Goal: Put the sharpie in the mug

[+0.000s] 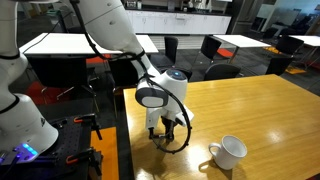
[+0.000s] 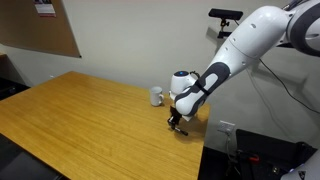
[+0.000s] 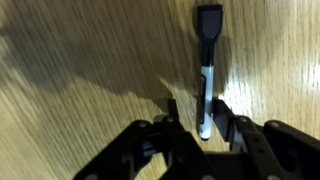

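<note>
The sharpie (image 3: 206, 85) lies flat on the wooden table, with a black cap at its far end and a pale barrel. In the wrist view my gripper (image 3: 200, 118) is down at table level. Its two fingers straddle the barrel's near end; the right finger is close against it and a gap shows on the left. The gripper is open. The white mug (image 1: 230, 152) stands upright on the table, apart from the gripper (image 1: 168, 135). In an exterior view the mug (image 2: 157, 96) shows just behind the arm, and the gripper (image 2: 176, 125) is near the table's edge.
The wooden table (image 1: 260, 110) has its edge close to the gripper. Black chairs and white tables (image 1: 215, 45) stand beyond it. A corkboard (image 2: 40, 25) hangs on the wall.
</note>
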